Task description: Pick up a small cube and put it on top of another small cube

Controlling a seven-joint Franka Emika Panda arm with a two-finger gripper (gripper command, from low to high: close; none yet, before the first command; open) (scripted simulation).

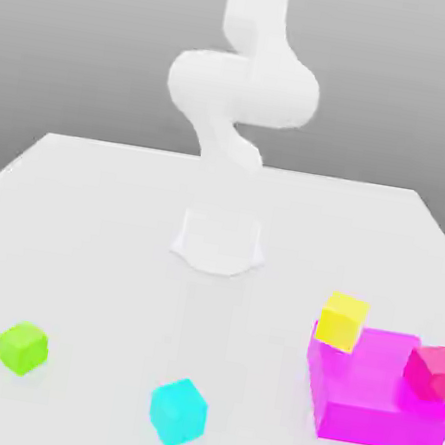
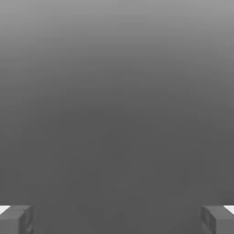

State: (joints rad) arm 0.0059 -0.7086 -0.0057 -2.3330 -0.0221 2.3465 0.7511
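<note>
Cubes lie on the white table (image 1: 87, 205): green cube (image 1: 22, 348) near left, cyan cube (image 1: 177, 412) near middle, yellow cube (image 1: 342, 320) and pink cube (image 1: 433, 371) resting tilted on the magenta block (image 1: 374, 408) at right. My gripper (image 2: 117, 219) is wide apart, grasping nothing.

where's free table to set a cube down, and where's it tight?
Free: the table between the arm base and the green cube, and between the cyan cube and the magenta block. Tight: the magenta block, with the yellow cube and pink cube on it.
</note>
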